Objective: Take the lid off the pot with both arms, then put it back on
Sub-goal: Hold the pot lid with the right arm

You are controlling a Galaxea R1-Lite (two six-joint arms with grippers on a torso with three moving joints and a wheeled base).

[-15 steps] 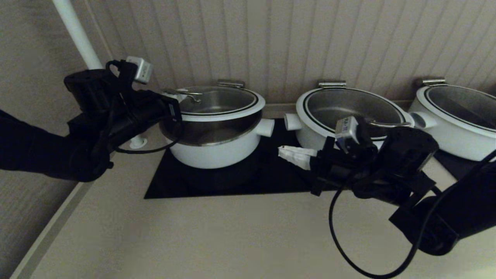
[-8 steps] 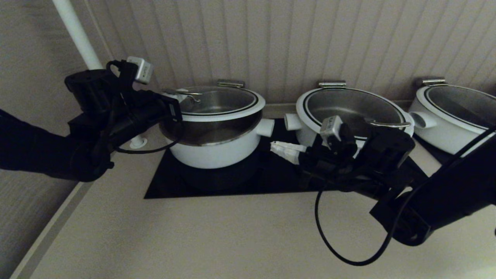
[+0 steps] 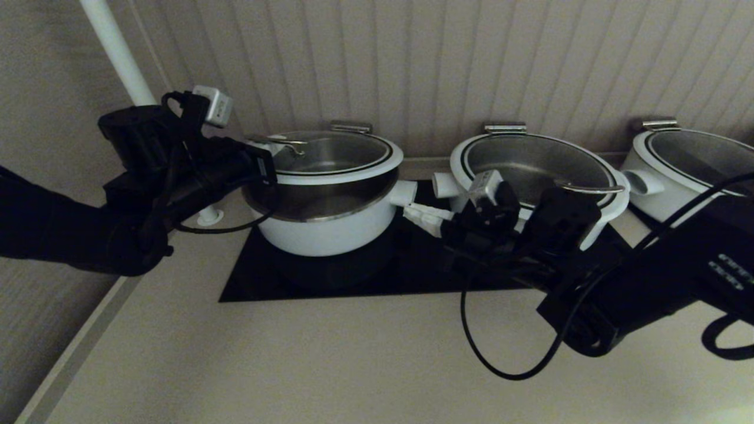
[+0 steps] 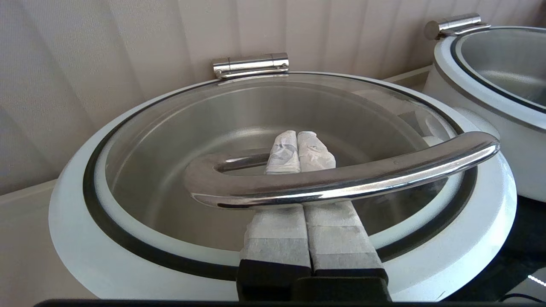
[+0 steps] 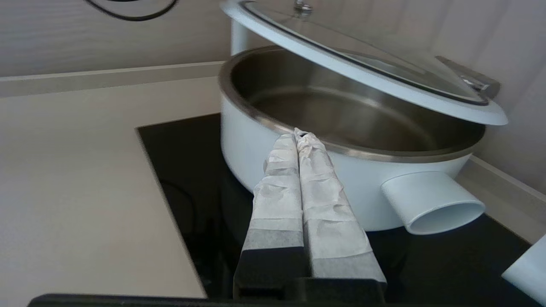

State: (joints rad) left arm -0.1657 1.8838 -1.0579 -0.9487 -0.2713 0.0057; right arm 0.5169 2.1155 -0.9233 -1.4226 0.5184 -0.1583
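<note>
**Lid raised on the left arm, right arm beside the pot**

While the lid [image 3: 330, 154] hangs tilted above the pot [image 3: 327, 221], its front side is lifted clear and its back edge stays near the steel hinge clip [image 3: 351, 126] against the wall. From the left wrist view, the left gripper [image 4: 298, 153] has its taped jaws pressed together and slid under the steel loop handle [image 4: 341, 179], which crosses over the top of them; the fingertips [image 4: 283, 149] lie over the glass, with the handle resting on the fingers rather than clamped between them.

Over at the pot's right side, the right gripper [image 3: 421, 219] has its jaws together too, holding nothing. Its tips sit just beside the pot's stubby white side handle [image 3: 403, 193] in the head view; from the right wrist view they point at the pot's white wall just below the steel rim, and whether they touch it I cannot tell.

Open between lid and rim, the pot shows a bare steel inside with nothing in it. It stands on a black panel [image 3: 277, 277] set in the desk [image 3: 294, 365]. A second white pot [image 3: 533, 171] stands just to the right with its lid down, and a third pot [image 3: 692, 168] is farther right.
</note>
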